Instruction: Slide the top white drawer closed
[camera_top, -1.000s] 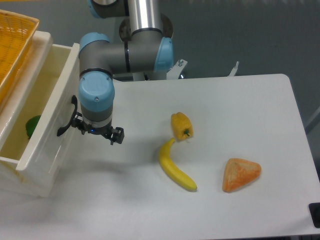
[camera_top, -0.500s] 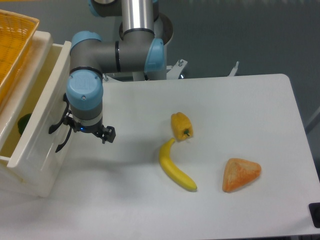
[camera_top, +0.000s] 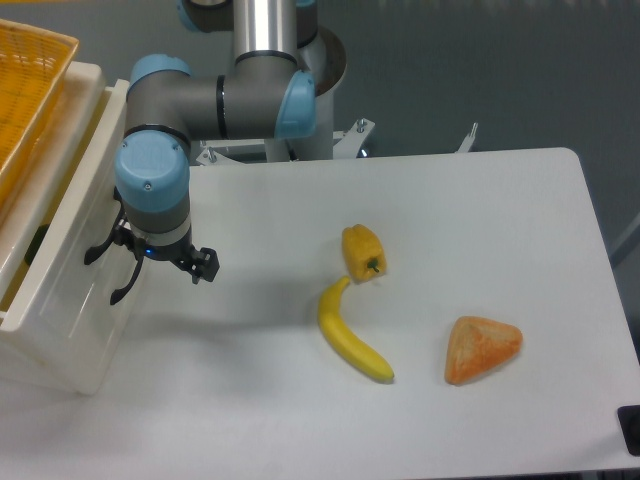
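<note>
The top white drawer (camera_top: 75, 235) stands at the left, its glossy panelled front facing right and only a narrow gap of its inside still showing. Its curved black handle (camera_top: 112, 270) shows just left of my wrist. My gripper (camera_top: 140, 255) points down under the blue wrist joint and presses against the drawer front beside the handle. The fingers show below the wrist and are wide open. A dark green thing inside the drawer is almost hidden.
An orange woven basket (camera_top: 25, 95) sits on the cabinet top at the upper left. On the white table (camera_top: 480, 230) lie a yellow pepper (camera_top: 362, 252), a banana (camera_top: 352, 342) and an orange wedge (camera_top: 482, 348). The lower drawer is shut, its black handle showing below the top one.
My arm has moved left against the drawer front, and the drawer has slid left into the cabinet. The open gap has narrowed and the green thing inside is nearly covered.
</note>
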